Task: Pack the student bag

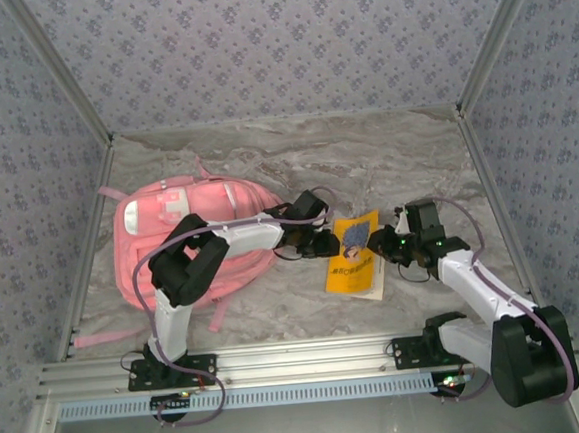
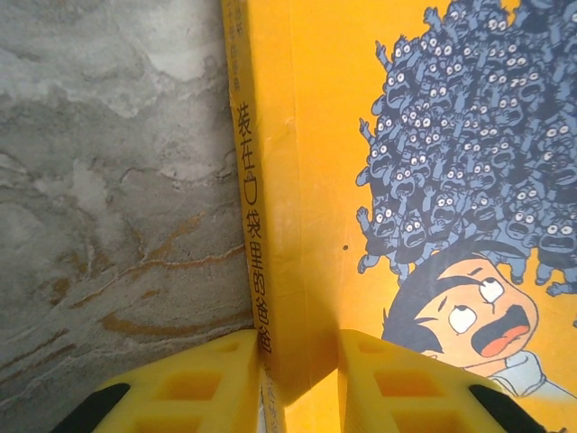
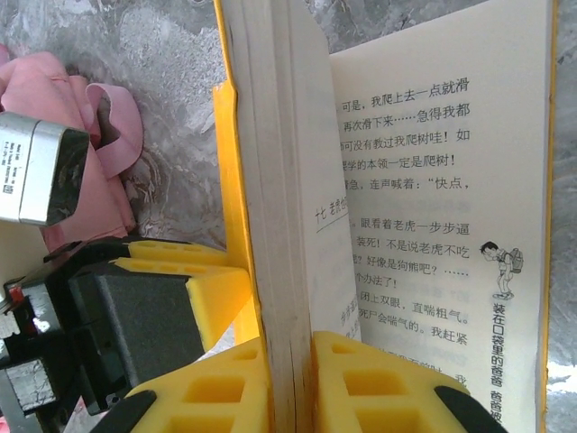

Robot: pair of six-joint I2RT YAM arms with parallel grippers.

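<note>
Top external: the student bag lies flat on the left of the grey marbled desk, with floral-patterned walls around. To its right is a yellow book, left jaws clamped on its spine edge, right jaws clamped on its pages.

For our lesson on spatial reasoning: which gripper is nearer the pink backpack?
Left. The left gripper holds the yellow book at the edge facing the pink backpack; the right gripper holds its opposite edge, farther away.
</note>
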